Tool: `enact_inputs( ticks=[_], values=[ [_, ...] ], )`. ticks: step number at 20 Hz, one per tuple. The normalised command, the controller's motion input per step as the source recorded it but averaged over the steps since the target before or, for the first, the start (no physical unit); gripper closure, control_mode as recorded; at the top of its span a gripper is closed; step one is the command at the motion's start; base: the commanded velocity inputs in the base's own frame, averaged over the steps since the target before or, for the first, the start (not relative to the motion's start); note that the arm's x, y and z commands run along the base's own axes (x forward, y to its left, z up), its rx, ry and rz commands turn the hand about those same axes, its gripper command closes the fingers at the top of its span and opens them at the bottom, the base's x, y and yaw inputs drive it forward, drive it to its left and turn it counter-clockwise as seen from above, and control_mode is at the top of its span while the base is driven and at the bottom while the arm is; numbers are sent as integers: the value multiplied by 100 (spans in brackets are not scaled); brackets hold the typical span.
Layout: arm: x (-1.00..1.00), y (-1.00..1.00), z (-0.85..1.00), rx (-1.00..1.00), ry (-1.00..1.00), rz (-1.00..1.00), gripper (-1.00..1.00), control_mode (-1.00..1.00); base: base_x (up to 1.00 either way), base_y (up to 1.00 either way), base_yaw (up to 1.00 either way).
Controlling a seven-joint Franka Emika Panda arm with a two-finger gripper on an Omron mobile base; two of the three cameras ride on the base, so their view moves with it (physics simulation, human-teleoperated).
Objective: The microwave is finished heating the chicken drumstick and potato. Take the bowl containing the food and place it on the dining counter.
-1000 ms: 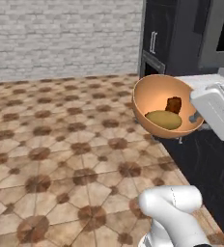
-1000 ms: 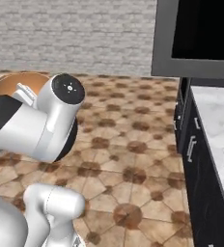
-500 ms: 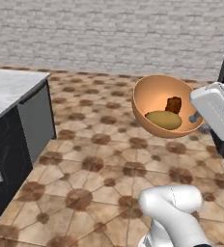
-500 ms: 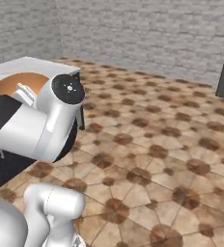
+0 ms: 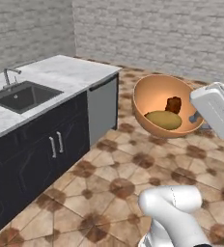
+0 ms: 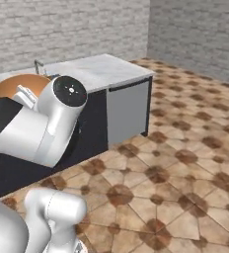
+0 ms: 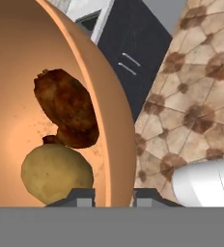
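The orange-brown bowl (image 5: 157, 99) hangs tilted in the air over the tiled floor, with my gripper (image 5: 197, 117) shut on its right rim. Inside lie the yellowish potato (image 5: 164, 119) and, above it, the dark brown chicken drumstick (image 5: 173, 104). In the hand view the bowl's rim (image 7: 119, 144) runs between my gripper's (image 7: 115, 197) two tips, with the drumstick (image 7: 68, 108) resting over the potato (image 7: 53, 171). The dining counter (image 5: 70, 72), white marble with a sink (image 5: 22, 95), stands to the left of the bowl. From the right base view the bowl (image 6: 15, 86) peeks out behind my arm. The microwave is out of view.
The counter has a dark base with handled cabinet doors (image 5: 56, 144) and a grey end panel (image 5: 103, 110). A faucet (image 5: 8, 75) rises behind the sink. Brown patterned floor tiles (image 6: 185, 163) spread to the right, and grey brick walls (image 5: 172, 29) close the room at the back.
The whole picture has swung round as the base turned: the dark cabinets went out of view and the marble counter with its sink came in at the left. The bowl stays held the same way.
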Motion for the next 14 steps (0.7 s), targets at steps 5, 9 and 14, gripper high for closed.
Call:
enact_inputs(
  ticks=[5, 9, 14],
  values=[
    [0, 0, 0, 0, 0, 0, 100, 100, 1, 12, 50],
    [0, 0, 0, 0, 0, 0, 100, 100, 25, 12, 42],
    [0, 0, 0, 0, 0, 0, 100, 100, 52, 12, 36]
  ],
)
